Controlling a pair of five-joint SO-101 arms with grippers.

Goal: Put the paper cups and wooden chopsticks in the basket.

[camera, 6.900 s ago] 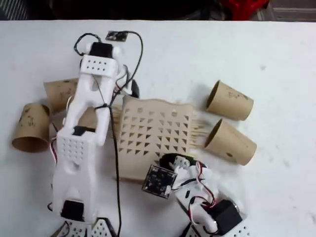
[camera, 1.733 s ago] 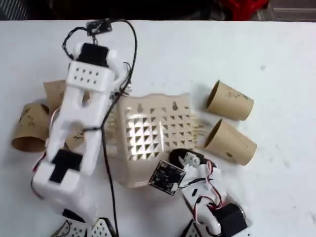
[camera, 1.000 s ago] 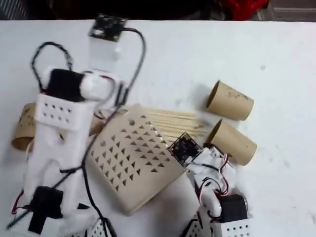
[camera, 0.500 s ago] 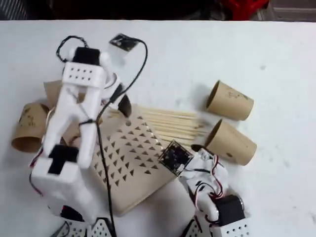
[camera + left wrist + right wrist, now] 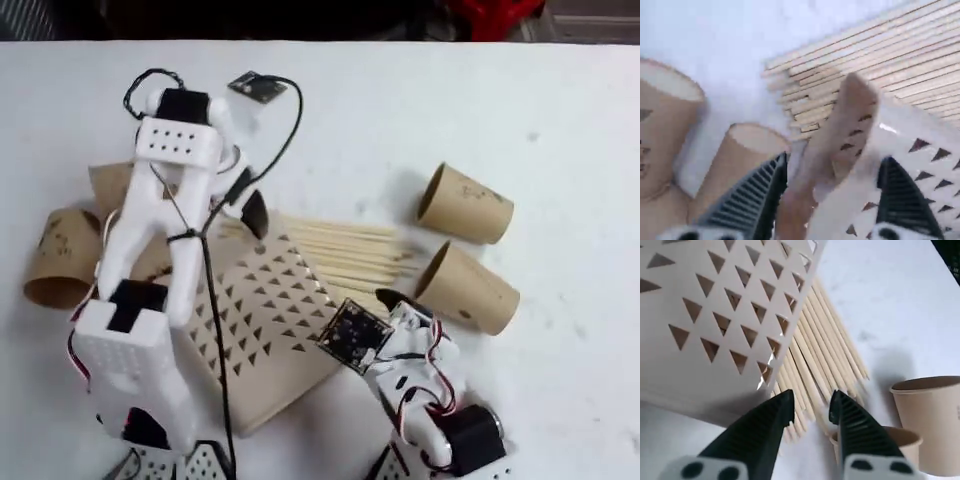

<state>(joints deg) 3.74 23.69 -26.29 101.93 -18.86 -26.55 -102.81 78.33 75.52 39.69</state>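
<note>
- Beige perforated plastic is the main thing on my screen: the basket (image 5: pixel 270 320) lies bottom-up and skewed on the white table (image 5: pixel 560 110). Its triangle-punched base faces the high camera, so nothing can go in it yet.
- By my reading, the step in hand is getting the basket turned open side up; no loading has begun.
- At the basket's far corner, the left gripper (image 5: pixel 248 200) has its jaws spread wide. In the left wrist view the gripper (image 5: pixel 835 160) straddles the raised rim corner of the basket (image 5: pixel 920 145). I can't tell whether the pads press on it.
- At the basket's right edge, the right gripper (image 5: pixel 385 300) hangs low. The right wrist view shows its jaws (image 5: pixel 811 396) only narrowly parted and holding nothing, just beside the basket wall (image 5: pixel 705 315).
- The paper cups (image 5: pixel 465 205) all lie on their sides outside the basket. Two are off its right side, with the nearer cup (image 5: pixel 467 288) close to the right gripper. The left cups (image 5: pixel 60 255) sit off the basket's left side, partly under the left arm.
- Against the basket's far edge, the wooden chopsticks (image 5: pixel 345 250) lie fanned flat on the table, their ends tucked under the rim (image 5: pixel 825 355).
- My next move calls for a firm pinch on the rim and a slow roll. The right gripper has to keep clear, or the chopsticks will scatter.
</note>
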